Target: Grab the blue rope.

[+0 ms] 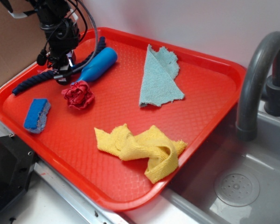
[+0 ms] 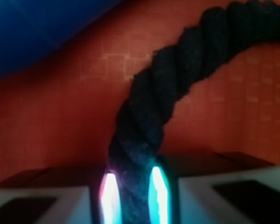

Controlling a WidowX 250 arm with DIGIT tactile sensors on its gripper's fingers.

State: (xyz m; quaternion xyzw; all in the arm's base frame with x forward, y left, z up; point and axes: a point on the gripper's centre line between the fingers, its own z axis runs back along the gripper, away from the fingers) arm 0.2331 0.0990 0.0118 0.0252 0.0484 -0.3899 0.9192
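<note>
The blue rope [image 1: 31, 81] is a thick, dark navy twisted cord that lies curved along the back left of the red tray [image 1: 210, 112]. My gripper [image 1: 64, 74] stands low over its middle. Seen from the wrist, the rope [image 2: 163, 88] runs down from the upper right and passes between the two glowing fingertips, which press on both its sides. My gripper [image 2: 133, 193] is shut on the rope. The arm hides part of the rope in the exterior view.
A bright blue plastic bottle [image 1: 97, 63] lies right beside the rope. A crumpled red cloth [image 1: 79, 95], a small blue sponge [image 1: 36, 114], a yellow cloth [image 1: 142, 147] and a pale blue cloth [image 1: 158, 77] lie on the tray. A sink [image 1: 238, 186] with a grey faucet [image 1: 259, 74] is at right.
</note>
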